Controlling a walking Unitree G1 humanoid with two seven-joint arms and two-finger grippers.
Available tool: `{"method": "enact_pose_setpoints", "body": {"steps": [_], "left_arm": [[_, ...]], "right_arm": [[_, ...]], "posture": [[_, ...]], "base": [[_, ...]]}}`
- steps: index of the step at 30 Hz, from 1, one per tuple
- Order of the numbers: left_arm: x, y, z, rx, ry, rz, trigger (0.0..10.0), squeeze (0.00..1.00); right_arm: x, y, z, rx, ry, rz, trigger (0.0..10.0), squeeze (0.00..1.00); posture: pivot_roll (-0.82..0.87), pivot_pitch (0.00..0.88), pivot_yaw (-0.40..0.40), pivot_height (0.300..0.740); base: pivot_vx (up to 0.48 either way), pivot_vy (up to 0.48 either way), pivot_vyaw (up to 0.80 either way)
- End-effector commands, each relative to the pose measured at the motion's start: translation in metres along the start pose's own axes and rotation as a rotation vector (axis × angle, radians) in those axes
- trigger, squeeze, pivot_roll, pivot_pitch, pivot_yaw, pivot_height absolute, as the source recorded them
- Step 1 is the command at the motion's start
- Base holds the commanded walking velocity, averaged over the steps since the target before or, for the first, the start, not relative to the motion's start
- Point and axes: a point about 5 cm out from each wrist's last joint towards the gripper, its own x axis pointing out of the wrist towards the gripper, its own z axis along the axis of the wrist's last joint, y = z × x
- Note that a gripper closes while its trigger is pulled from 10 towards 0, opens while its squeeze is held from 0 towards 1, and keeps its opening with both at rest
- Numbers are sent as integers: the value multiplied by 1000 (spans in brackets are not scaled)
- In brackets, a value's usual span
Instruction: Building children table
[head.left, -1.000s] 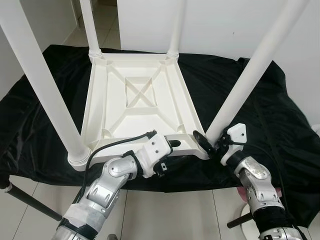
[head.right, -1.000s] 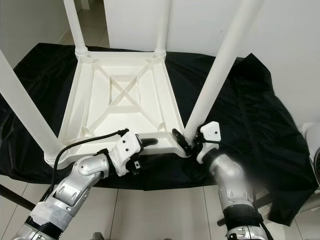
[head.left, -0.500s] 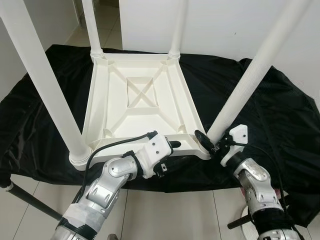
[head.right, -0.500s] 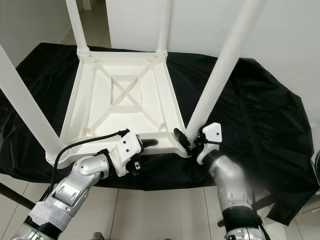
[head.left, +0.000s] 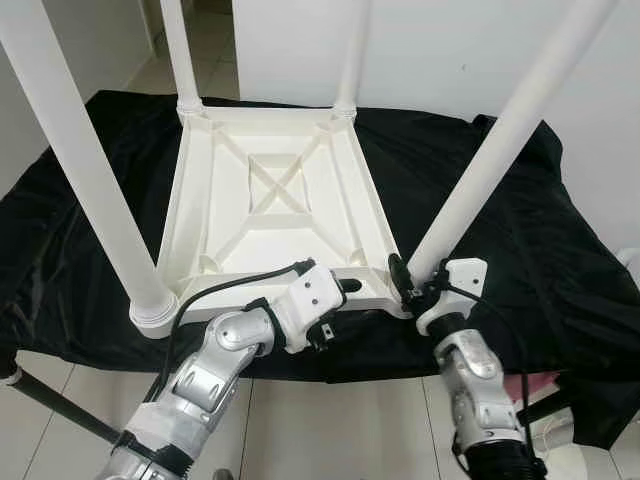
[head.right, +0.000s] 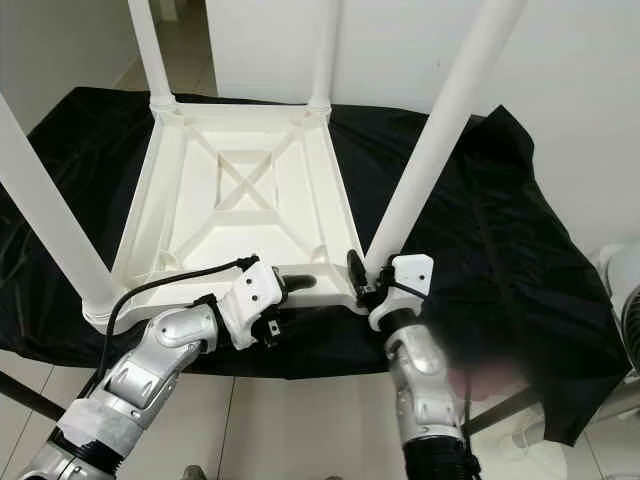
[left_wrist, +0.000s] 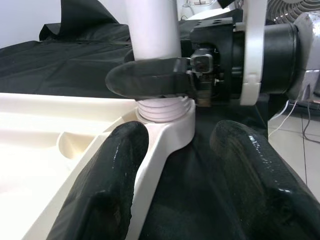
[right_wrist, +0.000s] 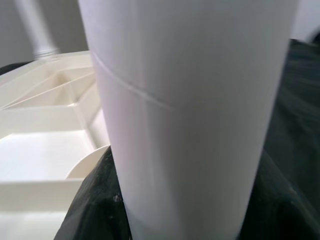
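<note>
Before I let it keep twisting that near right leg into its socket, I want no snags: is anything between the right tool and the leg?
Nothing visible. The right tool already clasps the near right leg just above its threaded base at the tabletop's corner socket. The left tool braces the tabletop's near edge beside it, clear of the leg.

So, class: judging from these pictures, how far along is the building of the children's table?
Done: the upside-down white plastic tabletop lies on the black cloth with four white round legs standing in its corners. In hand: the right gripper clasps the near right leg at its threaded base, while the left gripper straddles the tabletop's near edge. Left: probably tightening this leg, then turning the table upright.
</note>
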Motion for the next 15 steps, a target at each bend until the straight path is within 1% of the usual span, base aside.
{"method": "enact_pose_setpoints", "body": {"steps": [1,2,3,5,6,8,9,10,11,14,15], "left_arm": [[1,-5,-3,-13,13,-55,10000,0],[1,-5,-3,-15,14,-54,10000,0],[1,-5,-3,-15,14,-54,10000,0],[1,-4,-4,-17,14,-52,10000,0],[1,-5,-4,-17,14,-53,10000,0],[2,-5,-4,-19,12,-54,10000,0],[2,-5,-4,-19,12,-54,10000,0],[2,-5,-4,-19,11,-54,10000,0],[2,-5,-4,-17,11,-54,10000,0],[2,-5,-4,-15,11,-55,10000,0],[2,-5,-4,-15,11,-55,10000,0]], "right_arm": [[-3,-6,-9,123,40,-149,10000,0],[-3,-2,-10,143,54,-201,10000,0],[-3,-2,-10,143,54,-201,10000,0],[-4,6,-10,163,60,-250,10000,0],[-4,11,-9,143,59,-236,10000,0],[-3,18,-6,68,37,-172,10000,0],[-3,18,-6,68,37,-172,10000,0],[-4,20,-5,40,33,-153,10000,0],[-5,20,-4,11,26,-140,10000,431],[-6,19,-4,0,23,-136,10000,431],[-6,18,-3,-8,17,-139,10000,1000]], "posture": [[-31,63,-31,740],[-33,63,-31,740],[-33,63,-31,740],[-34,63,-32,740],[-34,63,-32,740],[-37,61,-33,740],[-37,61,-33,740],[-37,61,-33,740],[-37,59,-34,740],[-37,59,-34,740],[-37,59,-34,740]], "base": [[0,0,0],[0,0,0],[0,0,0],[0,0,0],[0,0,0],[0,0,0],[0,0,0],[0,0,0],[0,0,0],[0,0,0],[0,0,0]]}}
